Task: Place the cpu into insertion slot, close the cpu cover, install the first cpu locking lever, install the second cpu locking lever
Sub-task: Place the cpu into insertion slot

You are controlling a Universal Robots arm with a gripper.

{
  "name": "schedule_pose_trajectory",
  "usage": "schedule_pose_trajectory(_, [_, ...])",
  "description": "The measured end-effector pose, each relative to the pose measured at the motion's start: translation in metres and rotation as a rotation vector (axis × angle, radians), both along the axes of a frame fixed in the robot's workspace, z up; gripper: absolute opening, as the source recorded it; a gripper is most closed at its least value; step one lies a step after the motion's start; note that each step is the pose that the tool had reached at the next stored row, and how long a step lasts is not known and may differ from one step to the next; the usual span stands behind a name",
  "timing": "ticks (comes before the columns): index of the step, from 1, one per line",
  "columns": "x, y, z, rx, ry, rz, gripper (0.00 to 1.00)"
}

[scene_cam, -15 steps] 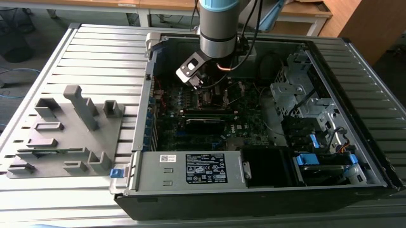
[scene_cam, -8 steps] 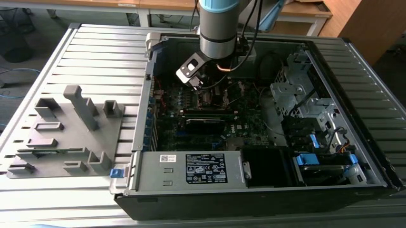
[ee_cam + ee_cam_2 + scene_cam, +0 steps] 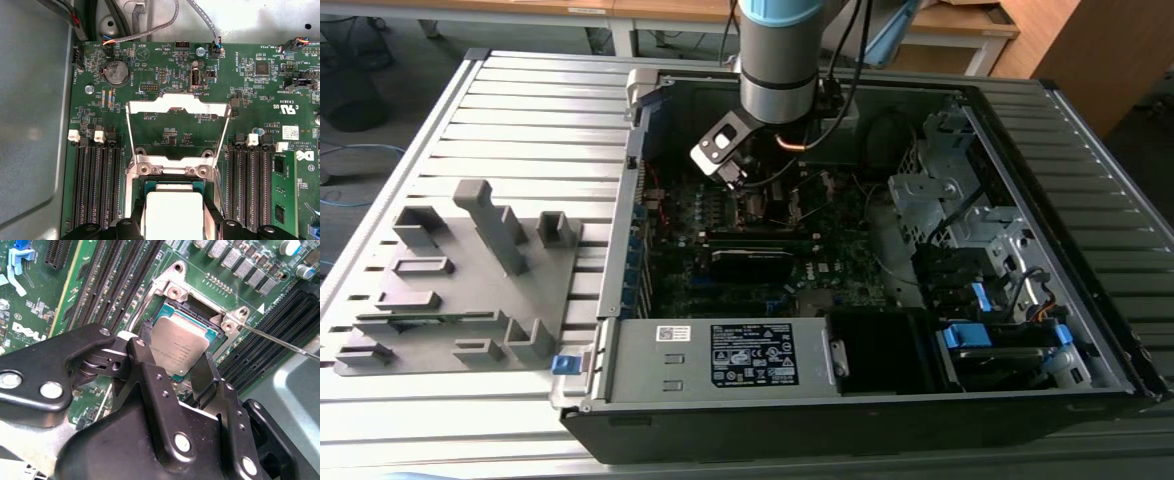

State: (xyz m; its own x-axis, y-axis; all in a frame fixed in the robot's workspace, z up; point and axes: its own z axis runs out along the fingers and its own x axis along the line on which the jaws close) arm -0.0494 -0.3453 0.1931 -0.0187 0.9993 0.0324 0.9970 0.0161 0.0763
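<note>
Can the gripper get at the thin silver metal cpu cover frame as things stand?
Probably yes. The thin silver metal cpu cover frame is swung open on its hinge with nothing over it. The gripper sits right next to it, at the dull grey square cpu.

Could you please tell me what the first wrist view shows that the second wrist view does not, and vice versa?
First wrist view's own: the cpu cover, its whole frame swung open, a coin battery and plugged-in grey cables. Second wrist view's own: a blue clip and a row of grey-topped components. Both: the cpu between the jaws of the gripper at the insertion slot, flanked by black memory slots.
</note>
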Motion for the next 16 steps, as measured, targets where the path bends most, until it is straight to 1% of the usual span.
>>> schedule_pose_trajectory(3, [0.0,0.0005,0.0005,0.0004,-0.0001,0.0,0.54])
schedule_pose_trajectory(6, [0.0,0.0004,0.0028,0.0001,0.0,0.0,0.54])
schedule_pose_trajectory(8, [0.0,0.0005,0.0029,0.0003,-0.0001,-0.001,0.54])
schedule_pose_trajectory(11, [0.0,0.0004,0.0029,0.0003,0.0001,-0.017,0.54])
schedule_pose_trajectory(14, [0.0,0.0004,0.0029,0.0002,0.0001,-0.02,0.54])
schedule_pose_trajectory(16, [0.0,0.0006,0.0028,0.0027,0.0001,-0.021,0.54])
